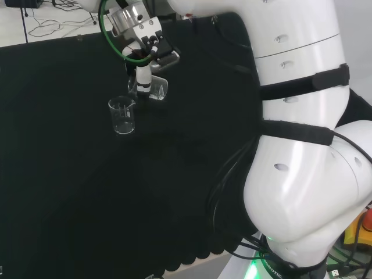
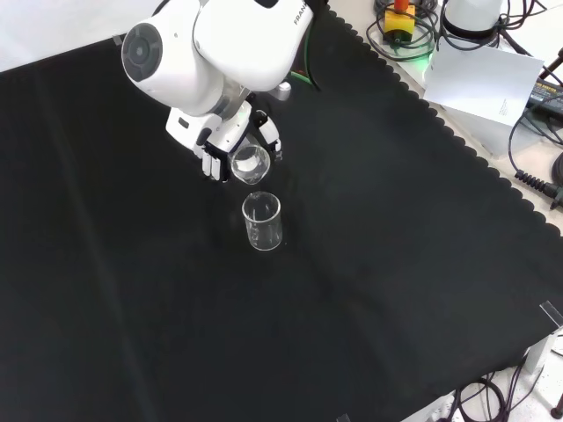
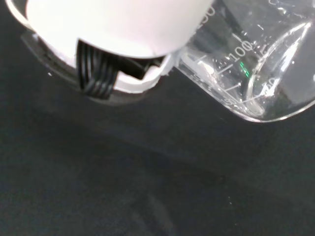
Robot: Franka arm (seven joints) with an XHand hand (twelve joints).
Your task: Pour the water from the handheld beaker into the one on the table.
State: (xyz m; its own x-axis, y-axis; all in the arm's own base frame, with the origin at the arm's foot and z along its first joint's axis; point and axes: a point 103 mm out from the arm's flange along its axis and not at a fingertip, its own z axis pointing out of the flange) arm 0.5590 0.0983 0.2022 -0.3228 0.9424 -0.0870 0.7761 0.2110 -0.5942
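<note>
My hand (image 2: 220,149) is shut on a clear glass beaker (image 2: 251,163), which is tilted with its mouth toward the camera in the front view. In the head view the same held beaker (image 1: 156,88) hangs just right of and above a second clear beaker (image 1: 122,115). That second beaker (image 2: 262,221) stands upright on the black cloth, directly below the held one in the front view. Close up in the wrist view, the held beaker (image 3: 256,69) shows printed scale marks, beside a white part of the hand (image 3: 118,29). I cannot tell how much water either beaker holds.
Black cloth (image 2: 369,290) covers the bench around the beakers. The arm's big white links (image 1: 302,145) rise at the right of the head view. Cables, papers and gear (image 2: 493,79) lie beyond the cloth's scalloped edge at the front view's upper right.
</note>
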